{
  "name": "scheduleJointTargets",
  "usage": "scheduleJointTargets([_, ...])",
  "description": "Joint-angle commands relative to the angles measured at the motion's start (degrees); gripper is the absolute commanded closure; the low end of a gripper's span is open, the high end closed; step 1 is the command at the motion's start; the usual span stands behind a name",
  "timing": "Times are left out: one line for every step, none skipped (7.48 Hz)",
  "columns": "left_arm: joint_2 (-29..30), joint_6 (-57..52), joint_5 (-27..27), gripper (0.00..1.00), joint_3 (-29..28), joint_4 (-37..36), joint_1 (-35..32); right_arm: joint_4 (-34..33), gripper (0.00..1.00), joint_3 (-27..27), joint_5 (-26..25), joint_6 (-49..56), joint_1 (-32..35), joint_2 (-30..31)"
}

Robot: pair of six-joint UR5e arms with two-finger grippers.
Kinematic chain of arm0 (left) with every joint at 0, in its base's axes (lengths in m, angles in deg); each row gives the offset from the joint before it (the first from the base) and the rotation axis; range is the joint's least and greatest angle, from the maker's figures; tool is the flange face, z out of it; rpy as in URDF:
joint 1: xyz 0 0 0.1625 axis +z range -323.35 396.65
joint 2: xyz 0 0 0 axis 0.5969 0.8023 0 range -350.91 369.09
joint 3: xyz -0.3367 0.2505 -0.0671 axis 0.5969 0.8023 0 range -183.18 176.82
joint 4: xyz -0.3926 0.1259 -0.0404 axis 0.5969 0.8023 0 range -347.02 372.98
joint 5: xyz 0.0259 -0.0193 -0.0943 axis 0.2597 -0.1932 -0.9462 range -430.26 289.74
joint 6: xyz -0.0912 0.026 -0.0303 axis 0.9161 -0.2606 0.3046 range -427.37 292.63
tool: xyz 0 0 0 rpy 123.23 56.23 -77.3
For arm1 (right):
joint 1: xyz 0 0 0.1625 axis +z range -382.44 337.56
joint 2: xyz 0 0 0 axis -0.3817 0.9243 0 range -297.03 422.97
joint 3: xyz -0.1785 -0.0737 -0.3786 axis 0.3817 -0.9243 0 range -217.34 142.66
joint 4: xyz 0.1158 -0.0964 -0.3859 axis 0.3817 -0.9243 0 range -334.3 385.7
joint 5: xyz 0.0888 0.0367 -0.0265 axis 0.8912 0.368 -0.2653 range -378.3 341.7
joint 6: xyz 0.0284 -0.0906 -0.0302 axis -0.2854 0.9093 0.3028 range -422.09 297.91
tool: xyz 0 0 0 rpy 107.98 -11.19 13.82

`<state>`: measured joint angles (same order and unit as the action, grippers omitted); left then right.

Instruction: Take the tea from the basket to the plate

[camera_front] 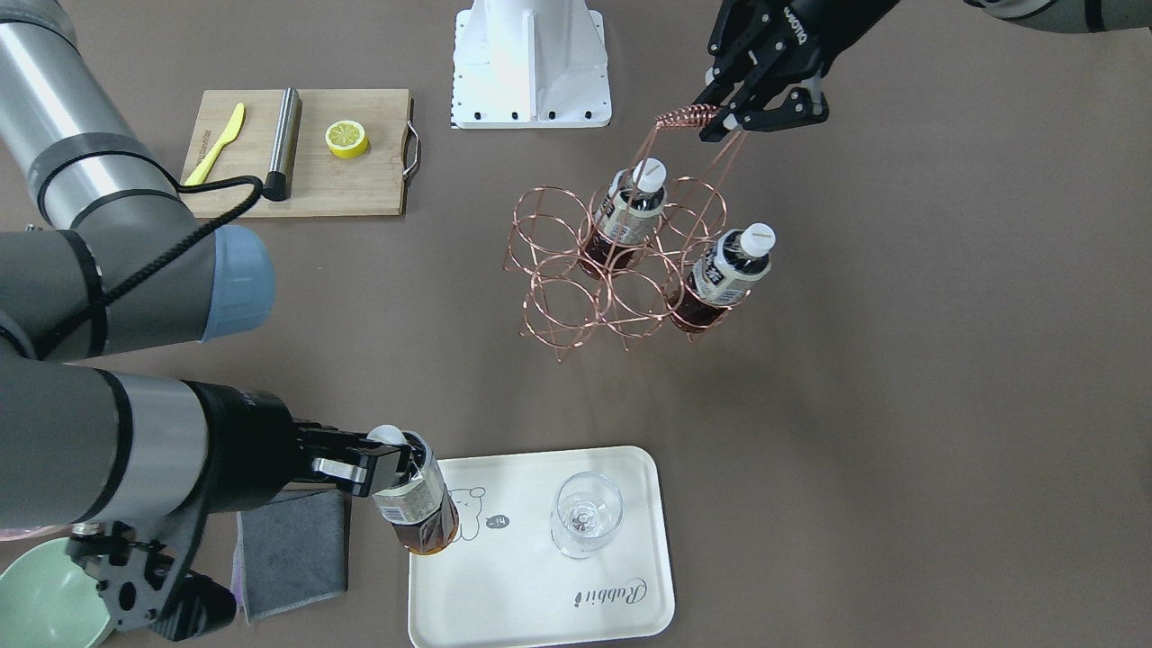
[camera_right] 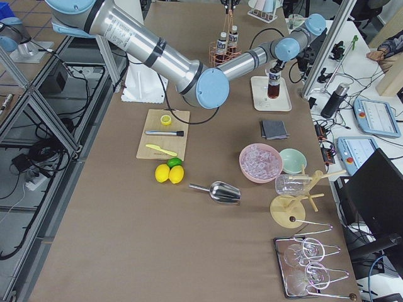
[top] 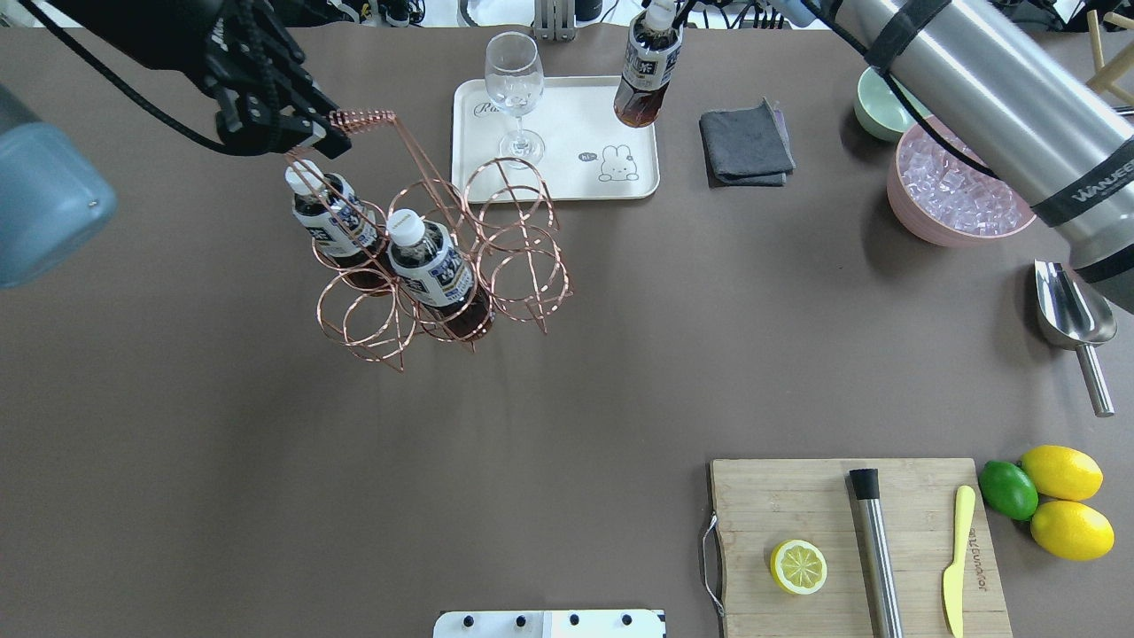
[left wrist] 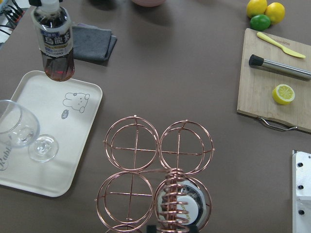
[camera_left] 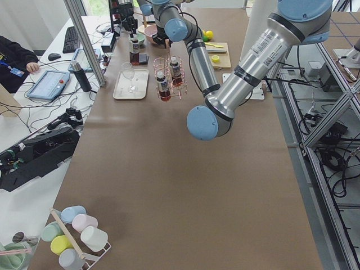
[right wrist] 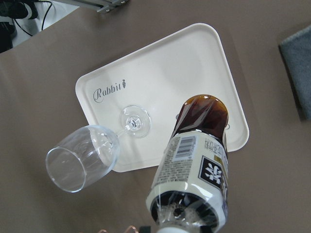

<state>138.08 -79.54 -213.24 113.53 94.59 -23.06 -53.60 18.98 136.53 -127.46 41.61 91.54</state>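
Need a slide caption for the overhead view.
Right gripper holds tea bottle at the tray; left gripper grips the basket handle.

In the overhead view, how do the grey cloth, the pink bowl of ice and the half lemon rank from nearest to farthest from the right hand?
From the right hand:
1. Grey cloth, just beside the tray's right end.
2. Pink bowl of ice, further right.
3. Half lemon, on the cutting board, across the table.
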Motion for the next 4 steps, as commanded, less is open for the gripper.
scheduleJointTargets([-8.9, -0.3, -1.1, 1.00, 3.9, -0.1, -5.0, 5.6, 1.00, -4.9, -8.4, 5.4, -4.7, -2.1])
scheduleJointTargets([-10.9, -1.0, -1.0, 1.00, 4.6, -2.7, -7.9, 5.8, 1.00, -5.0, -10.7, 5.7, -6.3, -2.1])
scheduleJointTargets([-11.6, -8.2, -0.5, 1.00, 4.5, -9.2, -10.7, 5.7, 1.00, -5.0, -13.0, 6.7, -7.5, -2.1])
scheduleJointTargets([-11.3, -16.8, 0.1, 1.00, 4.2, -17.5, -14.3, 5.6, 1.00, -5.1, -13.3, 7.6, -7.5, -2.1])
